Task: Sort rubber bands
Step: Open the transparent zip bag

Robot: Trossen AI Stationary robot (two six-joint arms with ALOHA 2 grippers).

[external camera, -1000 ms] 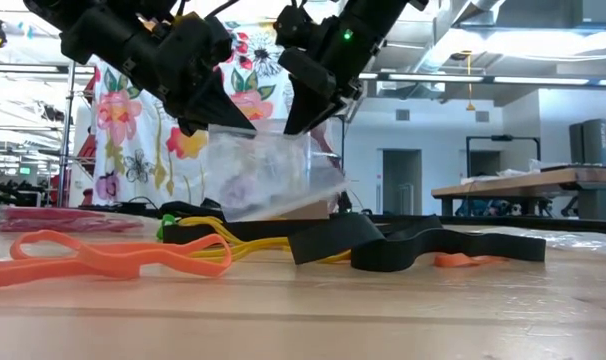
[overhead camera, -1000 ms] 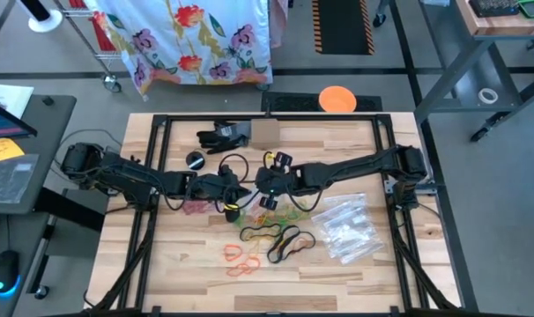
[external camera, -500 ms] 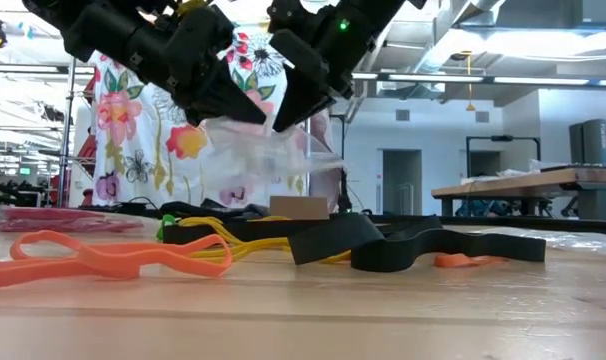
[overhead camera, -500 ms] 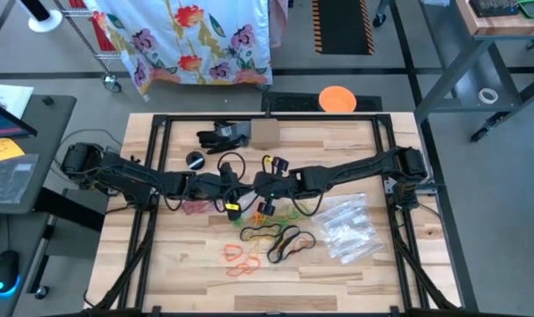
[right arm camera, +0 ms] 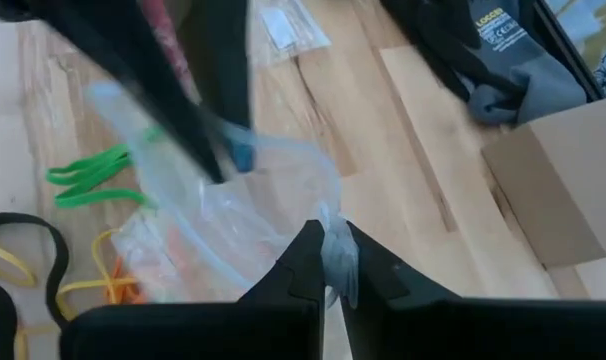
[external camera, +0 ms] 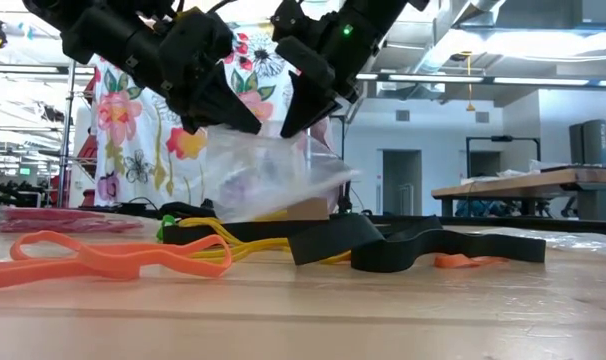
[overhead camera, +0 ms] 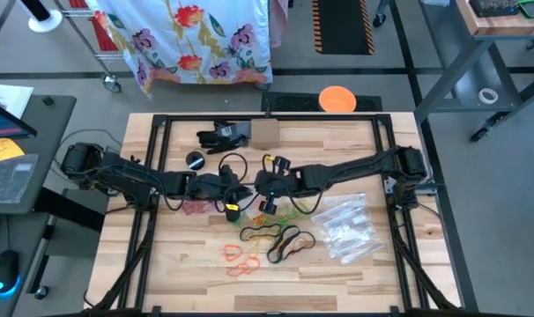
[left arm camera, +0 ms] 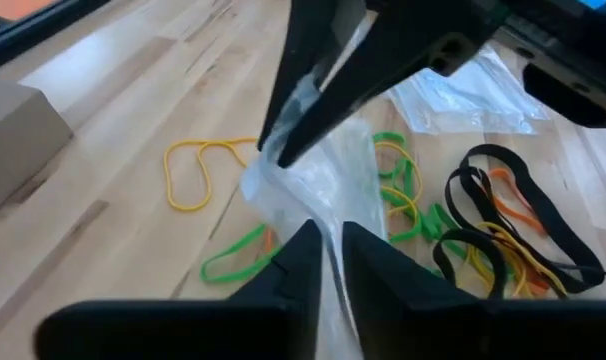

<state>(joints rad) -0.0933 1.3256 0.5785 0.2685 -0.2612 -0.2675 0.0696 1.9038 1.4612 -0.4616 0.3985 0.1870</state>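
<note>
Between our two grippers, above the middle of the table (overhead camera: 337,136), we are holding a clear bag (external camera: 268,175). Our left gripper (left arm camera: 326,250) is pinching one edge of its film with nearly closed fingers, and our right gripper (right arm camera: 328,262) is clamping the opposite edge, fingers shut.

We are judging the film to be slippery and limp: if we are pulling the mouth apart too hard, one edge is likely sliding free and the bag sagging onto the pile. The left grip looks the looser of the two, so we are expecting any slip there first. Something coloured is showing through the film, but we cannot tell what; if that is bands, a tilted bag is spilling them back out.

Just below the bag, the bands are lying loose on the wood: green (left arm camera: 238,262) and yellow (left arm camera: 193,170) ones right under it, black ones (overhead camera: 285,242) just beyond toward the front edge, orange ones (overhead camera: 241,257) nearest that edge. Several are overlapping, so picking one is probably dragging its neighbours.

Farther right, spare bags (overhead camera: 348,227) are lying flat. At the far edge, a cardboard box (overhead camera: 265,134) and a dark glove (overhead camera: 221,135) are sitting well clear of our work.
</note>
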